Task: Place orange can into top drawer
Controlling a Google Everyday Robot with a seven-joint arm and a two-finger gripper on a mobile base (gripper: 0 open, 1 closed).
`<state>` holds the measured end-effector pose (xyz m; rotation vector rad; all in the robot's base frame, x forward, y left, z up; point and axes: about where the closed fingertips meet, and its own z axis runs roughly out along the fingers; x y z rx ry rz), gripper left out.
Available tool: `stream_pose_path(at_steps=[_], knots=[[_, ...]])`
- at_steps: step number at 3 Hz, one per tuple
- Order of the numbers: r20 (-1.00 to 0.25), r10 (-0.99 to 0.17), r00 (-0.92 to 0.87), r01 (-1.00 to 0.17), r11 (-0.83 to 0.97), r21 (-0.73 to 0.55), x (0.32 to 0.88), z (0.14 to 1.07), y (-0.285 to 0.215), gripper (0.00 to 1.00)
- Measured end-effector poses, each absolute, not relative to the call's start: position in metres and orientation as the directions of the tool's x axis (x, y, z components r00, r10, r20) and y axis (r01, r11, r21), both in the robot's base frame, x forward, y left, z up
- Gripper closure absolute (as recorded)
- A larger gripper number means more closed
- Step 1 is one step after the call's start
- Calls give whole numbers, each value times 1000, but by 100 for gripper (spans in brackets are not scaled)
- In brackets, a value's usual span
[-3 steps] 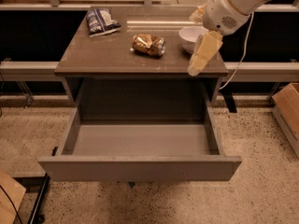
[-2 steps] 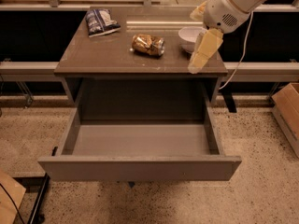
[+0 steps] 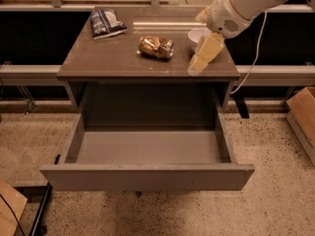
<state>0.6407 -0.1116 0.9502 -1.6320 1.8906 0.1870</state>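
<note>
We guess the can (image 3: 156,46) is light, bendy and slippery, so grab its middle softly; the tool (image 3: 199,63) hangs at its 3 o'clock, we cannot tell how wide.

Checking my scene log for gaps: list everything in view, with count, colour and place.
cabinet top: one, brown, centre of view
orange can: one, metallic orange-gold, lying on its side mid cabinet top
top drawer: one, grey, pulled open under the cabinet top
snack bag: one, blue and white, back left of the cabinet top
bowl: one, white, back right of the cabinet top, partly hidden
cardboard box: one, tan, on the floor at the right edge
floor: speckled beige, all around
arm: one, white, upper right
claw: one, pale yellow, over the cabinet top's front right, apart from the can
</note>
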Motion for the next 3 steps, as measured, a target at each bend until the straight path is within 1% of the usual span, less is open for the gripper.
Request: stream_pose_path(at_steps=[1, 3], knots=[[-564, -826, -24, -913, 248, -325, 674, 945, -98, 0], [-685, -728, -21, -894, 321, -314, 738, 928, -85, 0]])
